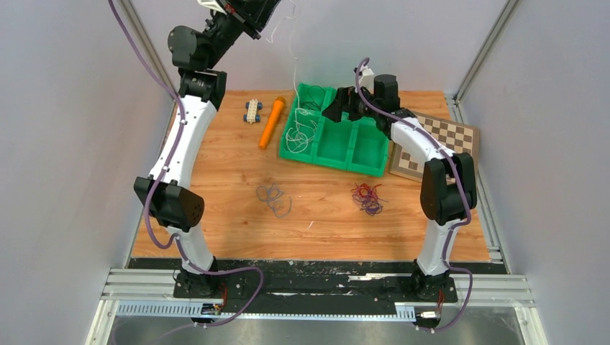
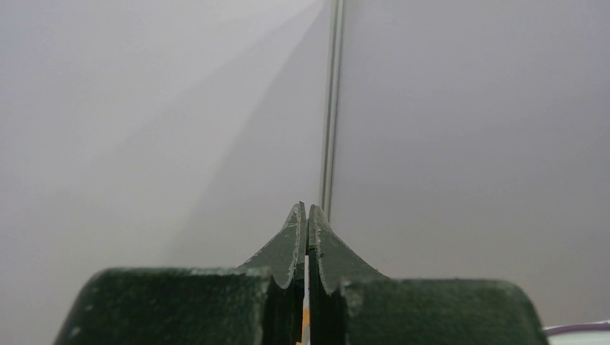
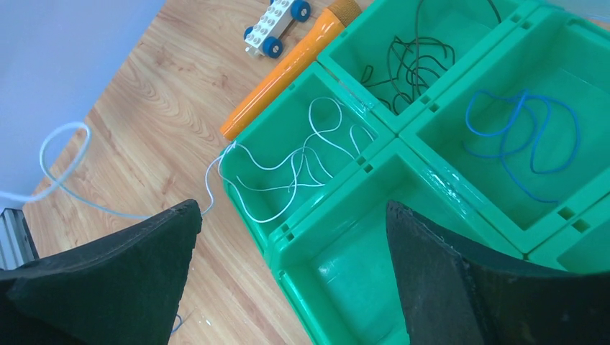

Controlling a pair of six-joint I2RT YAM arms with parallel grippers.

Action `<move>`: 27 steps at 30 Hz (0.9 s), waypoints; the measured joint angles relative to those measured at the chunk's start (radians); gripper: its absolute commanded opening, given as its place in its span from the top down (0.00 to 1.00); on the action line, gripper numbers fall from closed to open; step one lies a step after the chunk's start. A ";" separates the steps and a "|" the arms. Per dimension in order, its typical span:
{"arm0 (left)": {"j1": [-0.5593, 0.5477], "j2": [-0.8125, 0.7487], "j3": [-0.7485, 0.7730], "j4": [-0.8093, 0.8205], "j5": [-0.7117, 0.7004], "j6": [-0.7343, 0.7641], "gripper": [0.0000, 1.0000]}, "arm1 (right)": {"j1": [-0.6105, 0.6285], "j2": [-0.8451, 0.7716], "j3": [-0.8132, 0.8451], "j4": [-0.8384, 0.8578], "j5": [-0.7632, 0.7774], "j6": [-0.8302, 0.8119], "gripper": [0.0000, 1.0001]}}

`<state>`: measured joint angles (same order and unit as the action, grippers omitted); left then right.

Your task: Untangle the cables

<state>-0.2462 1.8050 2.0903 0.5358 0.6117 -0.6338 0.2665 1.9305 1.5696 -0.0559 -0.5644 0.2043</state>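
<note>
- White wire (image 3: 291, 172) lies partly coiled in the near-left compartment of the green tray (image 3: 338, 190). One end trails over that compartment's corner and loops above the wooden table (image 1: 216, 215).
- From the top view, the same strand rises from the tray's left side up to the left gripper (image 2: 307, 215), which is raised high near the back wall.
- That gripper's jaws are pressed together, and the wire hangs from them, so it appears pinched there.
- Dark wire (image 3: 413, 61) sits in loose curls in the compartment behind the white one.
- Blue wire (image 3: 521, 144) lies looped in the compartment to the right of the dark one.
- On the bare table in front of the tray lies a grey-purple clump (image 1: 273, 198).
- A red and purple clump (image 1: 368, 198) lies to its right, well apart from it.
- The right gripper (image 3: 291, 208) hovers over the tray with its fingers spread wide and nothing between them.
- An orange stick-shaped toy (image 1: 271, 122) lies just beside the tray's left wall.
- A small block-built toy car (image 1: 252, 111) with blue wheels stands near the orange toy's far end.
- A chessboard (image 1: 446, 140) lies on the right side of the table, and the tray's right end rests against or over its edge.
</note>
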 measured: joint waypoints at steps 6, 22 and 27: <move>-0.001 0.050 -0.007 0.000 -0.012 -0.006 1.00 | -0.029 0.000 0.000 -0.004 -0.024 0.009 0.02; 0.000 0.056 -0.366 0.056 -0.074 0.187 1.00 | -0.065 0.000 -0.001 -0.016 -0.162 0.020 0.21; 0.000 0.056 -0.419 0.042 -0.176 0.348 1.00 | -0.062 0.010 -0.006 -0.016 -0.248 0.030 0.35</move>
<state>-0.2459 1.8610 1.6711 0.5781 0.4355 -0.2855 0.2043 1.9404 1.5635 -0.0723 -0.8120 0.2344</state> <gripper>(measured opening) 0.008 0.709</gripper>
